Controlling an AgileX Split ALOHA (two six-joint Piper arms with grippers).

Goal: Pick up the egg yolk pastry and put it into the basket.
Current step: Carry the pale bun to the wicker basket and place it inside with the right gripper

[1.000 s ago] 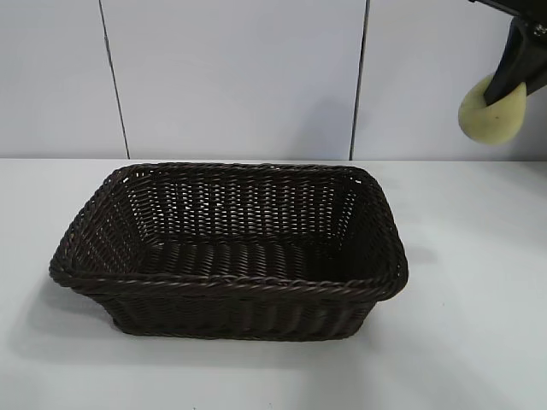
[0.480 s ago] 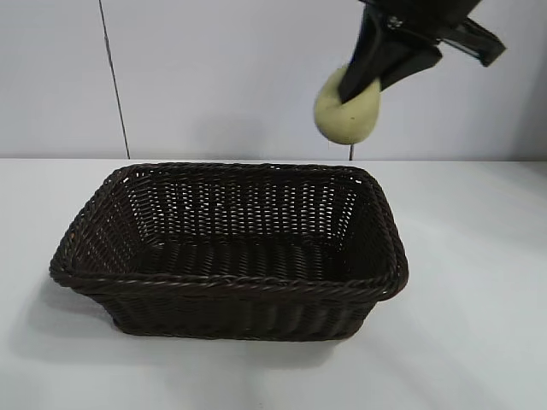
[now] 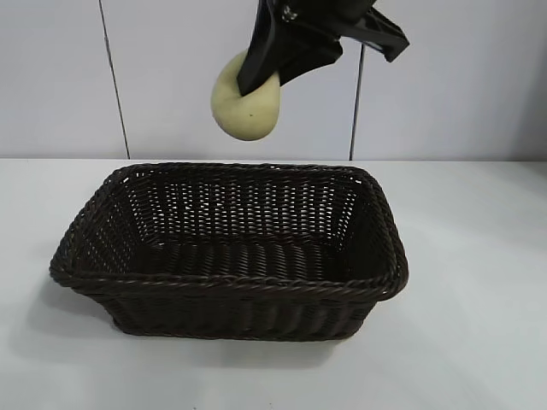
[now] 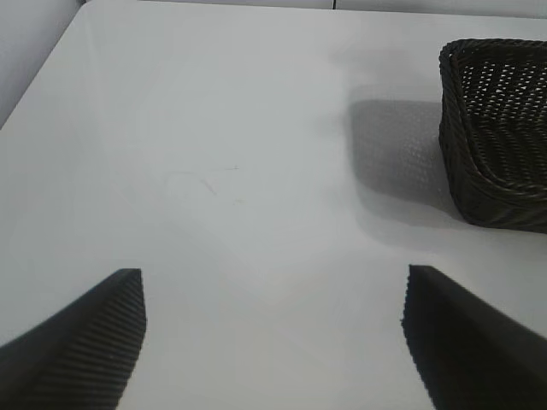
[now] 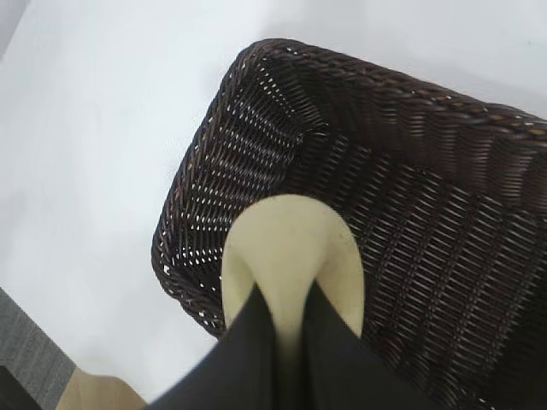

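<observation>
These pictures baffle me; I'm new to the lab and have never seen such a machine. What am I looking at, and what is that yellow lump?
It is a robot with two arms at a white table. The exterior view faces the same way as the arms. There the right gripper, shut on the egg yolk pastry, holds it in the air above the basket. The right wrist view looks down that arm: the pastry sits pinched between dark fingers over the basket's inside. The left wrist view shows the left gripper open above bare table, with the basket off to one side.
</observation>
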